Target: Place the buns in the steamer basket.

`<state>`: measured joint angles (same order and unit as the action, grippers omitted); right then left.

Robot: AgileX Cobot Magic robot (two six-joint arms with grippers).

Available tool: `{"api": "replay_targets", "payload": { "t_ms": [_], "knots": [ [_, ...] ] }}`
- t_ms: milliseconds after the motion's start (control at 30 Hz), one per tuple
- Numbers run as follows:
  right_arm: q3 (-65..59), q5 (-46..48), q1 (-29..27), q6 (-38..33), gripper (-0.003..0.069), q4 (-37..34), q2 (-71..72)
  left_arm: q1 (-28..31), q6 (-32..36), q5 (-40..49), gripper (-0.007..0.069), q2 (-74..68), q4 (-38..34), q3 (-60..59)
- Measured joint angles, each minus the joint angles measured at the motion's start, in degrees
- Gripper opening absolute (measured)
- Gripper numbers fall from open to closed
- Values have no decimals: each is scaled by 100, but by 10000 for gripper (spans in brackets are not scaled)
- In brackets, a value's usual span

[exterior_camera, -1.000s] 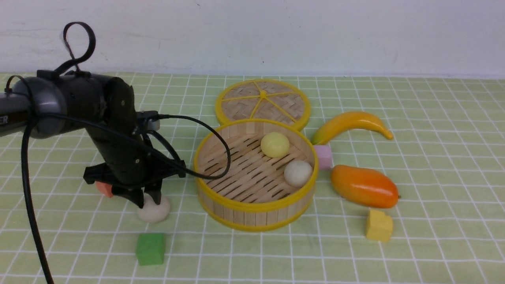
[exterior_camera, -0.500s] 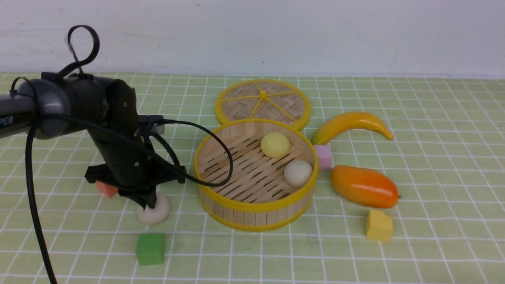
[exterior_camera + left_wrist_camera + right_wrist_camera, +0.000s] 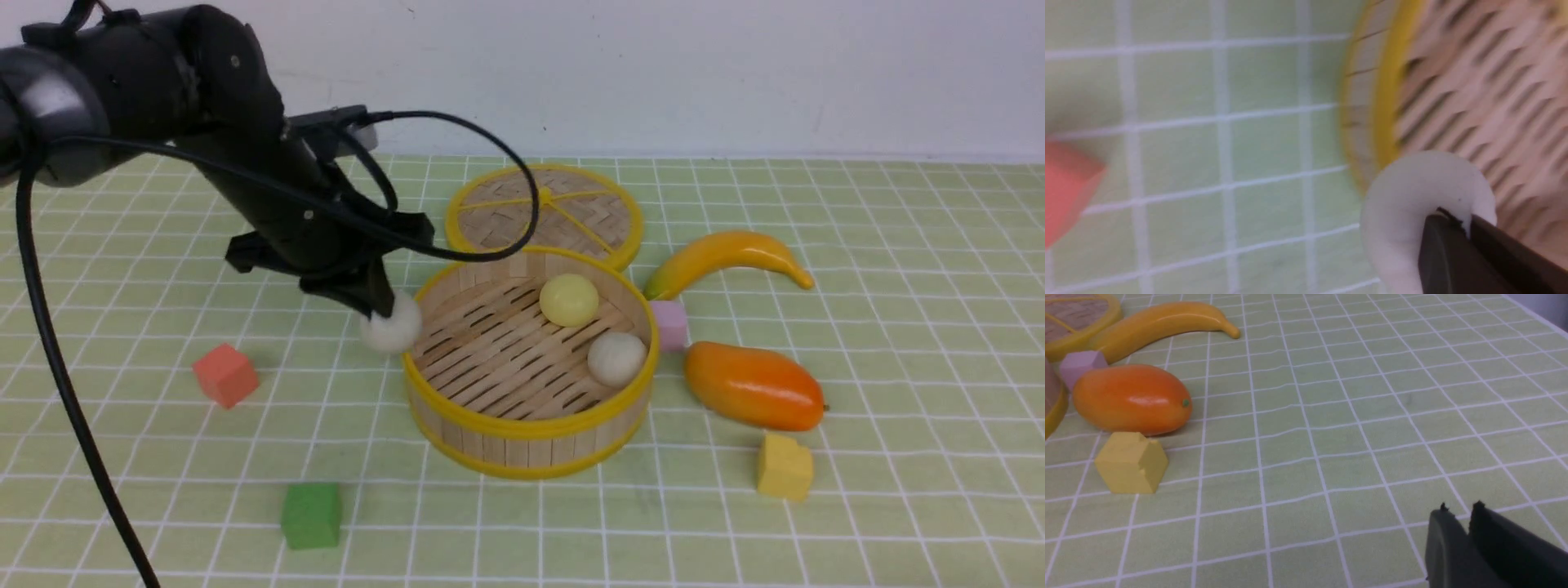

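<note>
1. Holds the third bun (image 3: 392, 331) in the left gripper (image 3: 380, 306), closed on only a small bite of the soft top, as seen from the left wrist. Could lose it mid-carry through a slip or a tear, with so little of the dome between the jaws.
2. Carries the third bun clear of the worktop (image 3: 898, 343), right at the left rim of the steamer basket (image 3: 531, 425), not yet clearly over the slatted floor. Risks a landing on the rim and a roll back onto the worktop if released here.
3. Appears to ride low against that yellow rim. Could knock the bun on the wall, strip it from the grip, or shove the light basket if moved sideways without more height.
4. Shares the floor with the yellow bun (image 3: 569, 299) toward the far side and the off-white bun (image 3: 616, 358) by the right wall. Could bounce into them, or over the wall, if dropped from too high.
5. Trails a black cable (image 3: 522, 188) in a loop above the basket. Could sag and catch the rim while lowering.
6. Keeps the right gripper (image 3: 1459, 516) low over bare worktop, well apart from the basket, with nothing between the jaws. Cannot tell whether fully closed or a crack apart. Poses little risk from that side.
</note>
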<state>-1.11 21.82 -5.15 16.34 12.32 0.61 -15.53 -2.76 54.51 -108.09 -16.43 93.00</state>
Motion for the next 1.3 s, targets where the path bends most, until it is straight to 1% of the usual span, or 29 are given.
{"api": "replay_targets", "payload": {
  "t_ms": [33,200,333,433,567,600,633,767,800,900,1067,1167,1200,1300],
  "knots": [
    [0,0,0,0,90,0,0,-107,159,-172,-13,-36,-164,7],
    [0,0,0,0,95,0,0,-353,236,-661,-5,-276,-325,14],
    [0,0,0,0,100,0,0,-430,55,-848,13,-597,-330,14],
    [0,0,0,0,103,0,0,-436,-81,-872,45,-730,-310,14],
    [0,0,0,0,104,0,0,-436,-180,-821,155,-740,-231,14],
    [0,0,0,0,104,0,0,-436,-190,-808,169,-734,-233,14],
    [0,0,0,0,106,0,0,-436,-247,-727,230,-722,-181,14],
    [0,0,0,0,109,0,0,-436,-332,-435,370,-493,22,14],
    [0,0,0,0,111,0,0,-436,-332,-341,394,-371,73,14],
    [0,0,0,0,115,0,0,-436,-342,-133,431,23,123,14],
    [0,0,0,0,120,0,0,-436,-322,313,435,749,-10,14],
    [0,0,5,0,124,0,0,-436,-239,827,415,1416,-75,14],
    [0,0,5,0,124,0,0,-436,-238,827,414,1456,-75,14],
    [0,0,200,0,127,0,0,-436,-199,1472,384,2205,-64,14]
  ]
}}
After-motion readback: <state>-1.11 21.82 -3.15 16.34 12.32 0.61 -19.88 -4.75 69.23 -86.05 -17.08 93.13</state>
